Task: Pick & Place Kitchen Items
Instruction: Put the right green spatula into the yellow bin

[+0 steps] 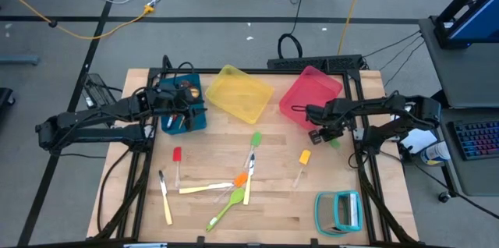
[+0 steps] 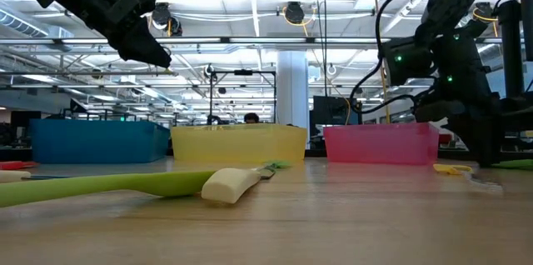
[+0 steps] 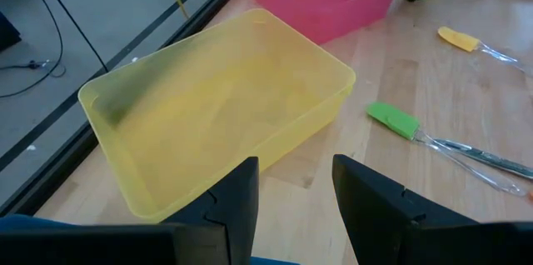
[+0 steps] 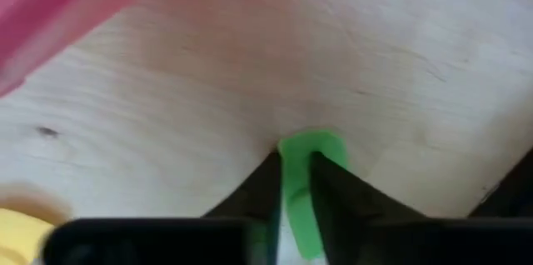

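Right gripper (image 4: 291, 183) pinched a small green spatula (image 4: 305, 183), fingers pressed against both sides of it, low over the bare wood just beside the pink bin (image 1: 311, 94). We judged the grip set for a lift into that bin. Left gripper (image 3: 293, 183) hung with fingers spread and empty over the blue bin (image 1: 184, 101), two bins away from the pink one. The other kitchen items (image 1: 234, 182) lay scattered on the table (image 1: 281, 209), well in front of the pink bin.

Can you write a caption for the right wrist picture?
The right gripper pinches a small green spatula against the wooden table, beside the pink bin.
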Motion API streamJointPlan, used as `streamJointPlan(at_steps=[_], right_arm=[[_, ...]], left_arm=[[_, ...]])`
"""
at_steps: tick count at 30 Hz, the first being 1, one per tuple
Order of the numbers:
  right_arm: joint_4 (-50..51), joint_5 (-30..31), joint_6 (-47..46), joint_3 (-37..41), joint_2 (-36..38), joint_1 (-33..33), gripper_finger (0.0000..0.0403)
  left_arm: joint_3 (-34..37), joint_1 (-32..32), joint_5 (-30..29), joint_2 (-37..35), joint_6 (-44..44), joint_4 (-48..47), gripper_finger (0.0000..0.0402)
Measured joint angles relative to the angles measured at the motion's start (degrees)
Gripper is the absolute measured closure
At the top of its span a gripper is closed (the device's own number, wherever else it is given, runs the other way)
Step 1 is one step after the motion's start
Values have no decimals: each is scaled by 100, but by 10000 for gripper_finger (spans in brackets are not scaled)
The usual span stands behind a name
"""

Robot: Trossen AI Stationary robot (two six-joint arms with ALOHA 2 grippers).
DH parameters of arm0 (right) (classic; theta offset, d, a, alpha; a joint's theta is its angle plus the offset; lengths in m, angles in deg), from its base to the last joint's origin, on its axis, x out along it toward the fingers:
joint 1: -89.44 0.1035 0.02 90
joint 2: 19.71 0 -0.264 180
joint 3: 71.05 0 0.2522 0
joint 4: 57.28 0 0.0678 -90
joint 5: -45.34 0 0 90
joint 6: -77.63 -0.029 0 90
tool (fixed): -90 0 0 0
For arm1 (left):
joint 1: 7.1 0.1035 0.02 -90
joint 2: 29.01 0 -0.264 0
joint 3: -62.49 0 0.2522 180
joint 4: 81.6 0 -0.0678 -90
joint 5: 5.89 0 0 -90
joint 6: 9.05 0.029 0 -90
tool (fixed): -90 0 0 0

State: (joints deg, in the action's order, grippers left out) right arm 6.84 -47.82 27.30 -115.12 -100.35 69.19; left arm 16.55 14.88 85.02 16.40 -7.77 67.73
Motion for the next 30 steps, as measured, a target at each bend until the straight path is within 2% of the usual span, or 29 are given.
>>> streamJointPlan(at_steps=[3,14,22,25,30], right_arm=[[-2,-12,0,-72,12,28,395],[-57,325,-81,-468,907,580,400],[-187,312,-363,-566,1750,1111,402],[-415,297,-366,-565,2015,1302,402],[-1579,149,-38,-570,2320,1614,402]], left_arm=[[0,0,0,0,-2,0,243],[0,0,3,0,-94,-3,243],[0,0,4,0,-186,-2,243],[0,0,4,0,-255,-3,243],[0,0,4,0,-329,-2,243]])
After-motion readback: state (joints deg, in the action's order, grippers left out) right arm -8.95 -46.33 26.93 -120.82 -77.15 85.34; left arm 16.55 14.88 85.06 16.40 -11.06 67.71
